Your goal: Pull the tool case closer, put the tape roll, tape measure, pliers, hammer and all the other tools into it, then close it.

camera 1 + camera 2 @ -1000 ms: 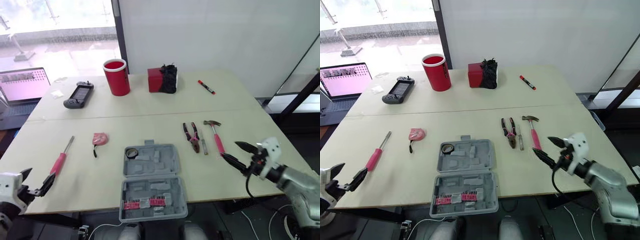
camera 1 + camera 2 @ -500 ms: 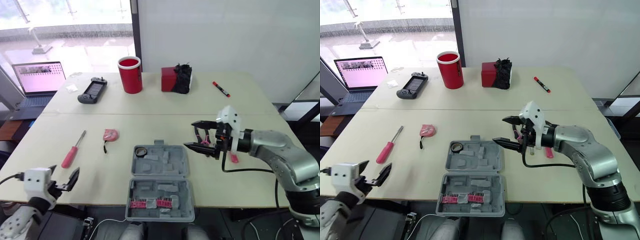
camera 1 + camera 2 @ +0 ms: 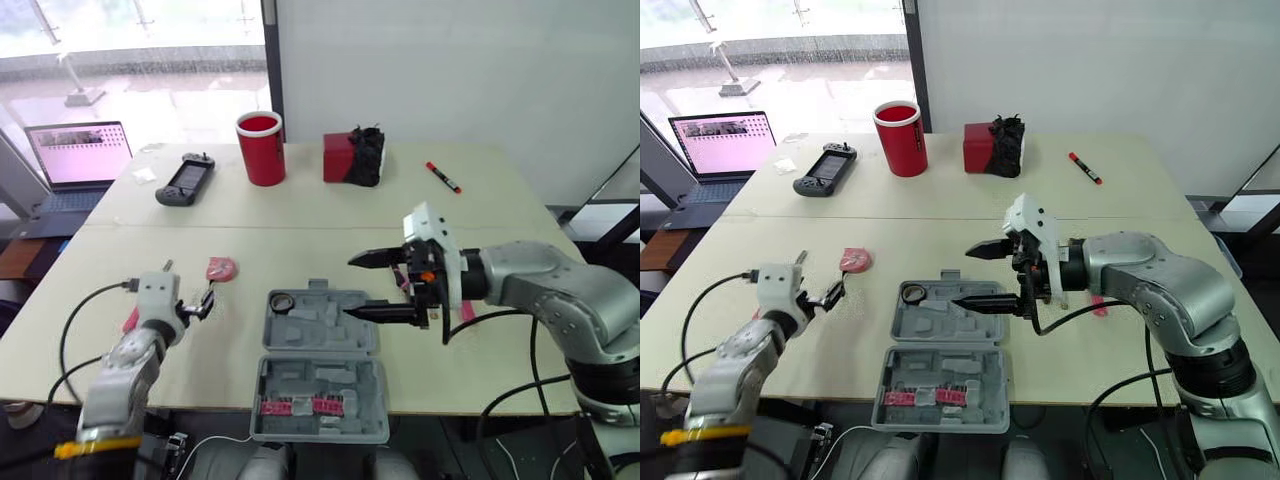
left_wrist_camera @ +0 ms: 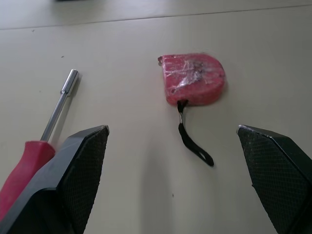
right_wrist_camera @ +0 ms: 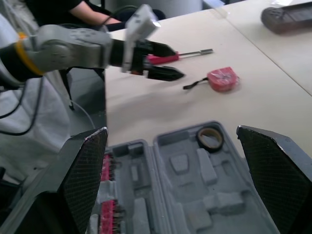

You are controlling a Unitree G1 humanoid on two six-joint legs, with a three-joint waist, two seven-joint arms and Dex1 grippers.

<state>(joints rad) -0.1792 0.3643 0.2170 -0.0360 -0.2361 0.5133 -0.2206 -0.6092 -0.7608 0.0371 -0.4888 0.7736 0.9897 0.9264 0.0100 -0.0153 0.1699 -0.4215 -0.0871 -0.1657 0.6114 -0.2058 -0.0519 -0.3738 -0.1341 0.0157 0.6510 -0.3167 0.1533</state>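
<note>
The grey tool case [image 3: 318,372] lies open near the table's front edge, with the tape roll [image 3: 281,301] in the far left corner of its far half. My right gripper [image 3: 348,287] is open above that far half, its fingers pointing left. Behind its wrist I see the pink hammer handle [image 3: 467,312]; the pliers are partly hidden. The pink tape measure [image 4: 194,79] lies left of the case, beyond my open left gripper [image 4: 170,130]. The pink-handled screwdriver [image 4: 58,105] lies beside that gripper's finger.
Along the far side of the table stand a red cup [image 3: 261,149], a red box with a black bundle [image 3: 352,158], a red marker [image 3: 442,177] and a game controller [image 3: 185,180]. A laptop [image 3: 78,160] sits at far left. Pink bits [image 3: 295,407] sit in the case's near half.
My right gripper has moved left from the hammer and pliers to above the case. My left gripper has come up from the table's front edge to the screwdriver and tape measure.
</note>
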